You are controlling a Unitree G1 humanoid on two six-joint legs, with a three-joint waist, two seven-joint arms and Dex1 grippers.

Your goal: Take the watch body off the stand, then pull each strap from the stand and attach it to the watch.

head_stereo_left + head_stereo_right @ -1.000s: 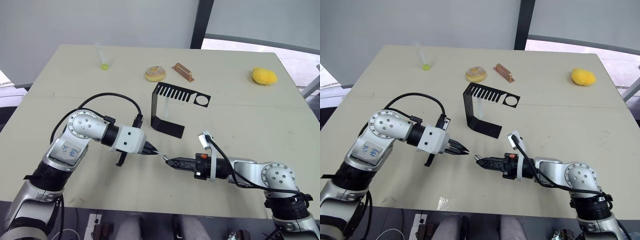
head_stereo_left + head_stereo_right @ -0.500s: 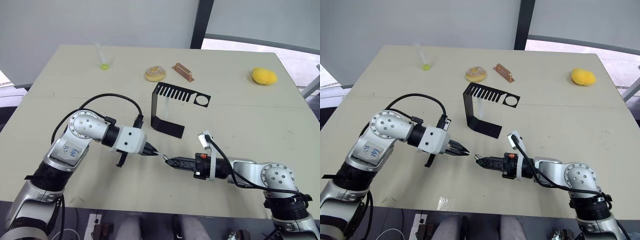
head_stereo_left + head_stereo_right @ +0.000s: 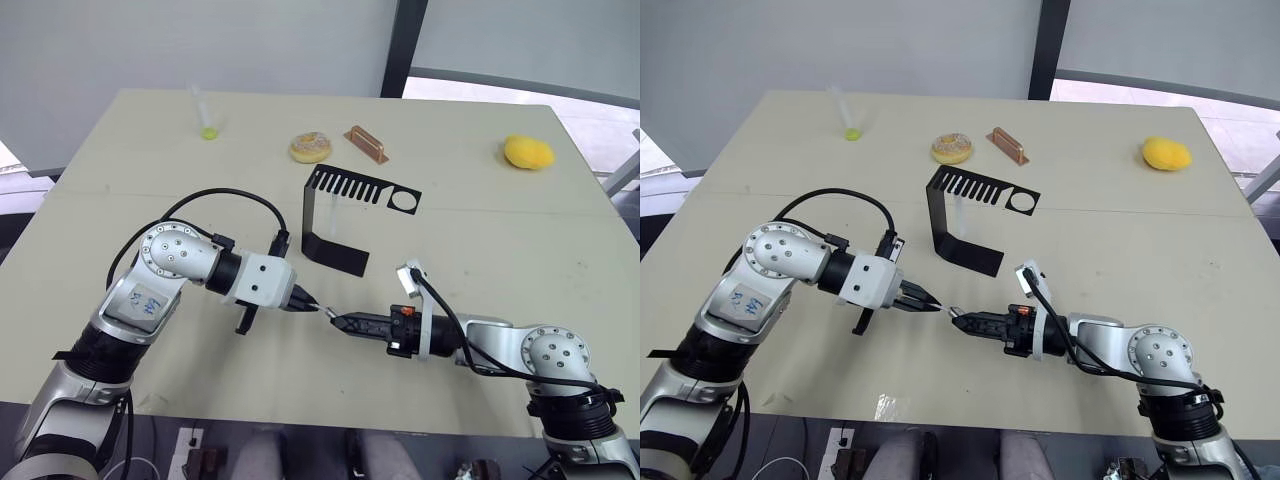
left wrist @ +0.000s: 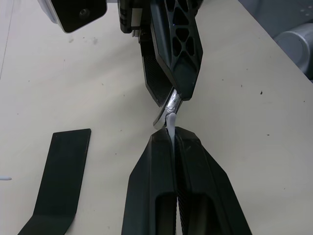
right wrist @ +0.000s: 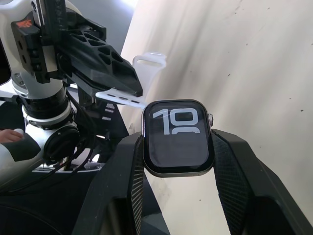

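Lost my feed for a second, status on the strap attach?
Right gripper shut on watch body. Left gripper shut on strap, strap end at the watch edge. Stand behind, nothing between them.

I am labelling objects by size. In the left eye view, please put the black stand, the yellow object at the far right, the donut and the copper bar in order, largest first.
1. The black stand, clearly largest.
2. The yellow object and the donut look alike, so I do not rank them.
3. The copper bar looks smallest, though it lies at the far side, so this is unsure.
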